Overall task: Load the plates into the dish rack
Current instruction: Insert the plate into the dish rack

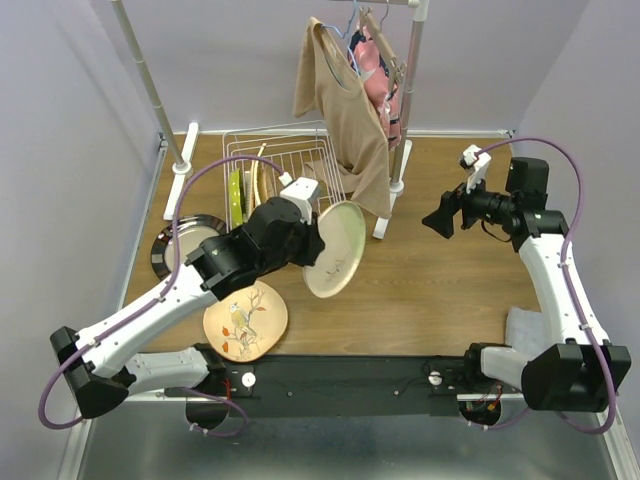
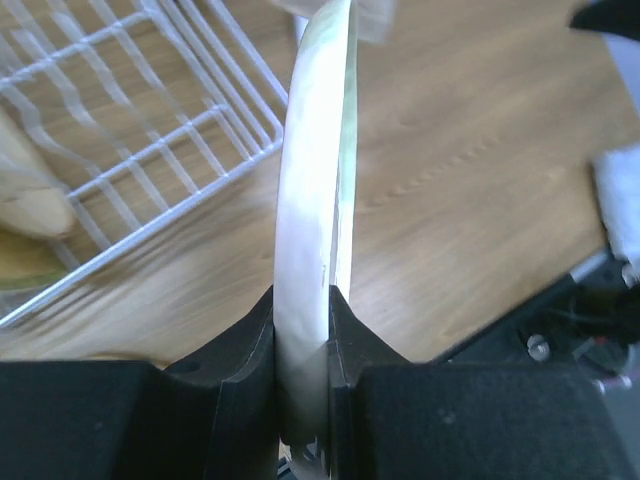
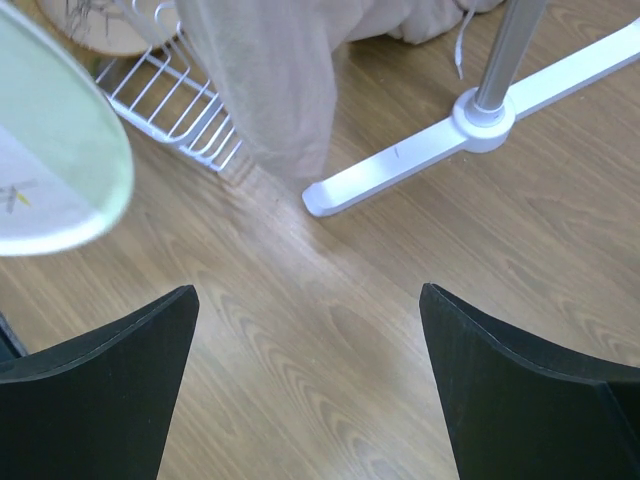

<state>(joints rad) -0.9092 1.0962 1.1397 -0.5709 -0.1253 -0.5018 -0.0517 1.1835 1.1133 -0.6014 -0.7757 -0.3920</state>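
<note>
Cream-green plate (image 1: 335, 262) sits pinched by its rim in the left end effector (image 2: 303, 320), tilted above the table (image 1: 440, 290) just right of the dish rack (image 1: 285, 160). It is pale and glossy, with a faint painted mark. Right end effector (image 3: 308, 300) gapes wide, empty.

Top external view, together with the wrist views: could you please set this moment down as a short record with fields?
left gripper: shut on the rim of the cream-green plate, held by the dish rack at its near right corner
right gripper: open, empty, above the table
in the rack: lime plate and cream plate, both on edge
lying on the table: peach bird plate, dark-rimmed plate
not yet loaded: the held plate and the two lying flat
</note>
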